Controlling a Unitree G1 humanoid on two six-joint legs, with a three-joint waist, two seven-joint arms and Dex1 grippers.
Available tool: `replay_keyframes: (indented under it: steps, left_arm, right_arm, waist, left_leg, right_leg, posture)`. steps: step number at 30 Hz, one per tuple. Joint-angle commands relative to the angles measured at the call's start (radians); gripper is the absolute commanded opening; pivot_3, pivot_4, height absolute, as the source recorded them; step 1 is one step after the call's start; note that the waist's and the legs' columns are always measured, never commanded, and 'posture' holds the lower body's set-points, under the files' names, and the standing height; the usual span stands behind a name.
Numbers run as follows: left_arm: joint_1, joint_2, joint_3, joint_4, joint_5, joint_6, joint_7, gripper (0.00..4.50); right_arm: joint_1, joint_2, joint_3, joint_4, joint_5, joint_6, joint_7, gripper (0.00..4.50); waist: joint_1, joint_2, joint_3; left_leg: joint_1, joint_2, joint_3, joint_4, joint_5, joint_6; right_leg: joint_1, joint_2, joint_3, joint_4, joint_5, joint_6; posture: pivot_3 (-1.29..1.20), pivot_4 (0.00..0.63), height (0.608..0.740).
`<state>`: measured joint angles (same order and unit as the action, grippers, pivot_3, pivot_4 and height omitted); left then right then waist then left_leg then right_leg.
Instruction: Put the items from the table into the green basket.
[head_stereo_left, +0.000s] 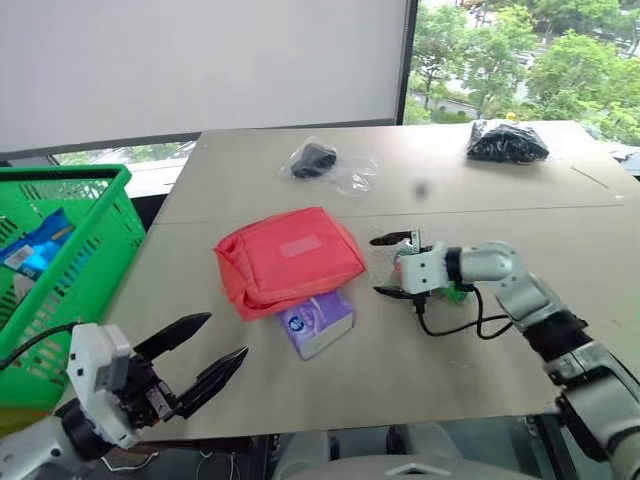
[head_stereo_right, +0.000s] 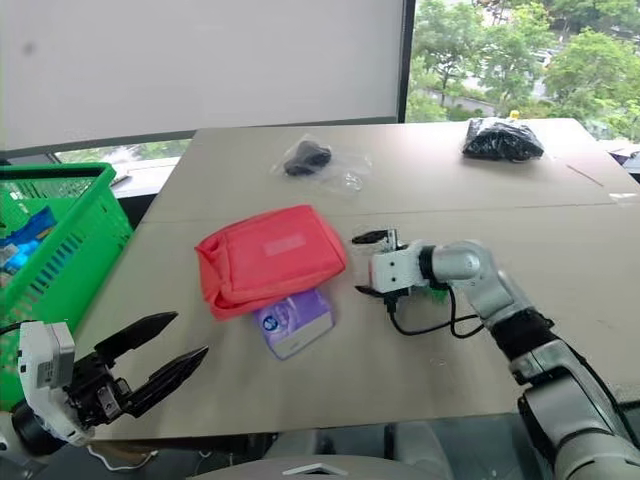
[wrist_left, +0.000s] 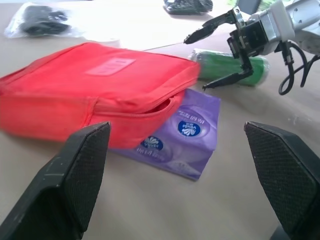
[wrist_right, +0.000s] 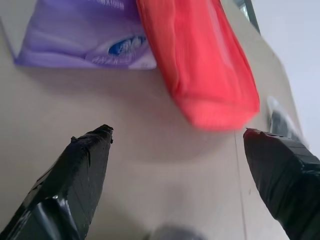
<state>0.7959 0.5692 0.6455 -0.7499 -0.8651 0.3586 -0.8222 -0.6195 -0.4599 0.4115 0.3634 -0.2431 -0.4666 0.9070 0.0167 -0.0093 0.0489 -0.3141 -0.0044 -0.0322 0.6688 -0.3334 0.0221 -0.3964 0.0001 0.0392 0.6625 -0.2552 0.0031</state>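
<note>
Purple tissue pack (wrist_left: 182, 135): blue round logo, text unreadable. Both grippers' jaws wide apart, empty.

head stereo pair looking down over table (head_stereo_left: 500, 370), both wrist cameras close on coral-red pouch (wrist_left: 95, 90)

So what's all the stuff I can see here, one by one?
Table: one, beige-grey, under everything.
Basket: one, green, at the table's left edge, blue packet inside.
Pouch: one, coral-red, mid-table, lying partly over the tissue pack.
Tissue pack: one, purple, poking out from under the pouch.
Tube: one, green, beside the pouch, at the right gripper.
Clear bag: one, black lump inside, far side.
Black bag: one, crinkled, far right.
Left gripper: open, near edge.
Right gripper: open, empty, facing the pouch.
</note>
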Motion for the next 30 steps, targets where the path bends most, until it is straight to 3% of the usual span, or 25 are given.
replay_keyframes:
  steps: [1,9,21,24,30]
  left_arm:
    - [0.025,-0.026,0.026,-0.075,-0.014,-0.011,0.035,4.41]
    - [0.053,-0.054,0.018,-0.107,-0.006,-0.011,0.073,4.41]
    - [0.028,-0.049,-0.003,-0.079,0.028,-0.018,0.074,4.41]
    - [0.022,-0.045,-0.001,-0.073,0.028,-0.013,0.072,4.5]
    - [0.017,-0.038,0.0,-0.07,0.028,-0.006,0.07,4.5]
  right_arm:
    - [-0.074,0.033,0.01,0.079,-0.04,-0.102,-0.067,4.5]
    - [-0.15,0.1,0.031,0.214,-0.034,-0.276,-0.102,4.5]
    - [-0.189,0.122,0.03,0.307,-0.044,-0.354,-0.133,4.5]
    - [-0.179,0.125,0.03,0.302,-0.035,-0.328,-0.121,3.6]
    - [-0.164,0.114,0.031,0.281,-0.009,-0.322,-0.076,0.74]
  waist:
    - [0.011,0.0,0.0]
    - [0.04,-0.001,0.0]
    - [0.048,-0.001,0.0]
    - [0.048,-0.001,0.0]
    - [0.048,-0.001,0.0]
  left_leg:
    - [0.0,0.0,0.0,0.0,0.0,0.0]
    - [0.0,-0.001,-0.002,0.0,0.0,0.0]
    - [0.0,-0.001,-0.001,0.0,0.0,0.0]
    - [0.0,-0.001,-0.001,0.0,0.0,0.0]
    - [0.0,-0.001,-0.001,0.0,0.0,0.0]
  right_leg:
    - [0.0,0.0,0.0,0.0,0.0,0.0]
    - [0.0,0.0,-0.001,0.0,-0.001,-0.001]
    - [0.0,0.0,-0.001,0.0,-0.002,-0.003]
    - [0.0,0.0,-0.001,0.0,-0.002,-0.003]
    - [0.0,0.0,-0.001,0.0,-0.002,-0.003]
  posture:
    - [0.18,0.0,0.74]
    - [0.22,0.0,0.74]
    - [0.2,0.0,0.74]
    - [0.19,0.0,0.74]
    - [0.19,0.0,0.74]
